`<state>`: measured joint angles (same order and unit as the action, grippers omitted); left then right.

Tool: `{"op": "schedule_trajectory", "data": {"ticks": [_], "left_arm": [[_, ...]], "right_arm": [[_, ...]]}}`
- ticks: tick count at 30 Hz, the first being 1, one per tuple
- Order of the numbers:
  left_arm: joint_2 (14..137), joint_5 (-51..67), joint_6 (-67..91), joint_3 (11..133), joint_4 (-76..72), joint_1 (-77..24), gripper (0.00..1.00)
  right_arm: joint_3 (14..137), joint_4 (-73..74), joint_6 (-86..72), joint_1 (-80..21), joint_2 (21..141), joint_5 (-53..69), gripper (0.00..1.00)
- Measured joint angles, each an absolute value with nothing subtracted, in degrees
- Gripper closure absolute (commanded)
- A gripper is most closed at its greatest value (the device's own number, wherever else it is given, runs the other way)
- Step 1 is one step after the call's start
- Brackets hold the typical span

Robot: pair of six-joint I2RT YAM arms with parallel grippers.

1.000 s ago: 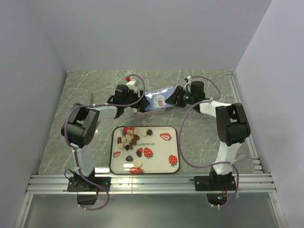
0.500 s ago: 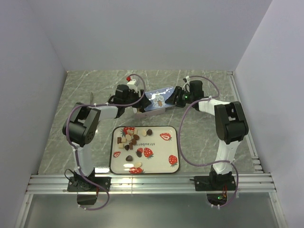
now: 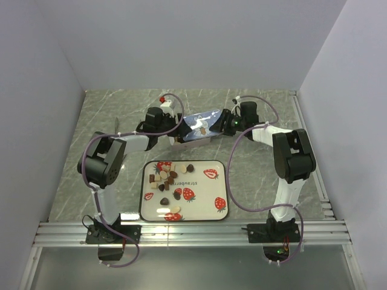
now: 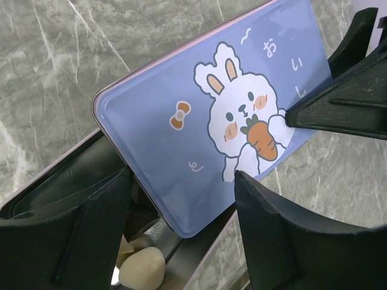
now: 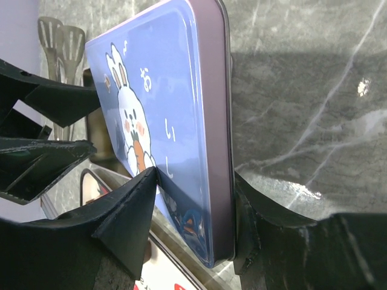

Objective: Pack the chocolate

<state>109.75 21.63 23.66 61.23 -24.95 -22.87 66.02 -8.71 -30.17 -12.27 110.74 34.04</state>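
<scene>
"おいし" on the blue rabbit lid (image 4: 199, 103)

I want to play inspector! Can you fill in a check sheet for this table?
Surface: grey marble-look table.
Job's things: chocolate pieces on the strawberry tray; cream pieces in the tin under the blue bunny lid.
Clutter: pale tongs-like utensil on the table.
Grippers: right gripper clamps the lid's edge; left gripper straddles the lid, grip unclear.
Cables: purple cable loops beside the tray.
Surroundings: plain white walls.
</scene>
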Motion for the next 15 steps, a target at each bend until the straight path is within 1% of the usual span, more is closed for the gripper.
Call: {"op": "schedule_trajectory", "data": {"ticks": [15], "left_arm": [[106.3,20.56,24.03,60.9,-21.06,-22.31,0.28]], "right_arm": [[66.74,-8.86,-30.79,-13.34,110.5,34.54,0.46]]}}
